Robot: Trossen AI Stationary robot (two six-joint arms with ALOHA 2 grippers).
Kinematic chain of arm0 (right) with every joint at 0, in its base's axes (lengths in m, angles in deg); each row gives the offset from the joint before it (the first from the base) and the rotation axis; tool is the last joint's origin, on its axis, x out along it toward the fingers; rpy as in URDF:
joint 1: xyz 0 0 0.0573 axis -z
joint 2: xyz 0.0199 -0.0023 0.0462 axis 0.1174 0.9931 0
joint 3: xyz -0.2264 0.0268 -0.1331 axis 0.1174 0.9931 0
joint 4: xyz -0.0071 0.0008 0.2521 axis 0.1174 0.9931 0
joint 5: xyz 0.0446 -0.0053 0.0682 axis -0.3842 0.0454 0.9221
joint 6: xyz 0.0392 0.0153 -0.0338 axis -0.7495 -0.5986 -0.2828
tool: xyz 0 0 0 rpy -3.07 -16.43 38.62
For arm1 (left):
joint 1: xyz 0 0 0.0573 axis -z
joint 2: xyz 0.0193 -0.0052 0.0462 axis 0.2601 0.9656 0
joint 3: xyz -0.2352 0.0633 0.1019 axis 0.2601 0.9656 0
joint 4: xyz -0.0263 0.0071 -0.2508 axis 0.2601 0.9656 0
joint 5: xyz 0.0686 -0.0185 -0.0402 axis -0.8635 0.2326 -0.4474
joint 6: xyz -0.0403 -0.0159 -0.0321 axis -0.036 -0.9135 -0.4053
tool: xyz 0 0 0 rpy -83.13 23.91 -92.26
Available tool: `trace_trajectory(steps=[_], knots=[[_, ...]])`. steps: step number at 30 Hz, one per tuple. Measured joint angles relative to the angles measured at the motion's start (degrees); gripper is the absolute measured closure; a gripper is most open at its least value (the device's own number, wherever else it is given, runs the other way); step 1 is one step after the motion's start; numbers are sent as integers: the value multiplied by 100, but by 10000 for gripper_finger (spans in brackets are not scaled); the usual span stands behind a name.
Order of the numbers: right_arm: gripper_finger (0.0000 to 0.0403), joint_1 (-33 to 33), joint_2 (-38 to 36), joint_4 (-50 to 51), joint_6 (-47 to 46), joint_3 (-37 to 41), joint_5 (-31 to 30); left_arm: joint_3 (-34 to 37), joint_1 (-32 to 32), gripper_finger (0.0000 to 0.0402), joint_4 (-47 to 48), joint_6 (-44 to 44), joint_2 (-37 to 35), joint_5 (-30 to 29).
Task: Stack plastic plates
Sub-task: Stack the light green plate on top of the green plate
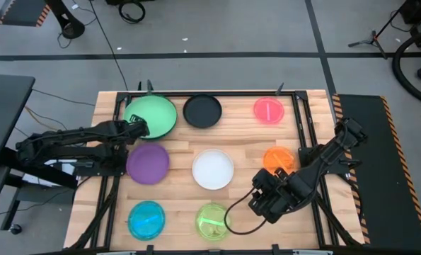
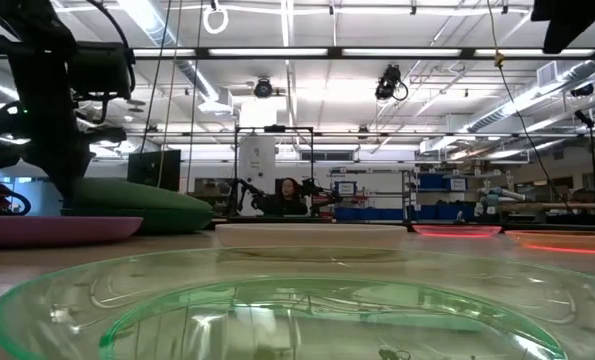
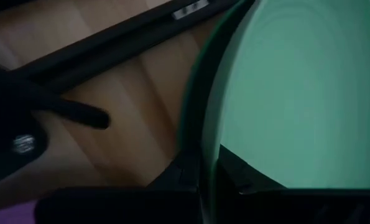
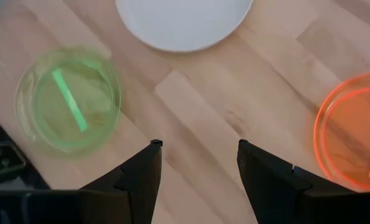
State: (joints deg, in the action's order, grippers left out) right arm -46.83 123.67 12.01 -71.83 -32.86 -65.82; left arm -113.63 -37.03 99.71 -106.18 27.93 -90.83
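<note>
1. Nearest the low camera, the yellow-green plate (image 2: 277, 305) is seen lying flat on the table (image 1: 245, 152).
2. The left gripper (image 1: 141, 128) is seen closed on the near rim of the light green plate (image 1: 152, 115); one finger lies inside the rim, the other outside.
3. That plate is nested in the dark green plate (image 2: 152, 205), whose edge shows beneath it.
4. The purple plate (image 1: 148, 162) lies just beside the left jaws.
5. The right gripper (image 4: 198, 152) is held partly open and empty above bare wood.
6. The white plate (image 4: 183, 22) lies ahead of the right jaws, the yellow-green plate to one side and the orange plate (image 4: 352, 134) to the other.
7. The black plate (image 1: 202, 110), pink plate (image 1: 269, 110) and blue plate (image 1: 146, 219) lie well apart from both jaws.
</note>
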Motion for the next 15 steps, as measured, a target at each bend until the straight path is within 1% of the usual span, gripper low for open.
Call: trace_trajectory(steps=[3,5,10,13,15], knots=[[186,53,0,0,118,0,141,56,0,378,15,2,-2,93],[186,46,0,0,137,0,218,56,0,368,34,33,-7,124],[185,-92,0,33,270,-1,337,56,4,318,-78,248,-15,176],[185,-195,-2,44,331,0,337,56,4,280,-383,817,-40,143],[186,-272,-4,70,333,0,337,54,6,257,-672,1493,-57,130]])
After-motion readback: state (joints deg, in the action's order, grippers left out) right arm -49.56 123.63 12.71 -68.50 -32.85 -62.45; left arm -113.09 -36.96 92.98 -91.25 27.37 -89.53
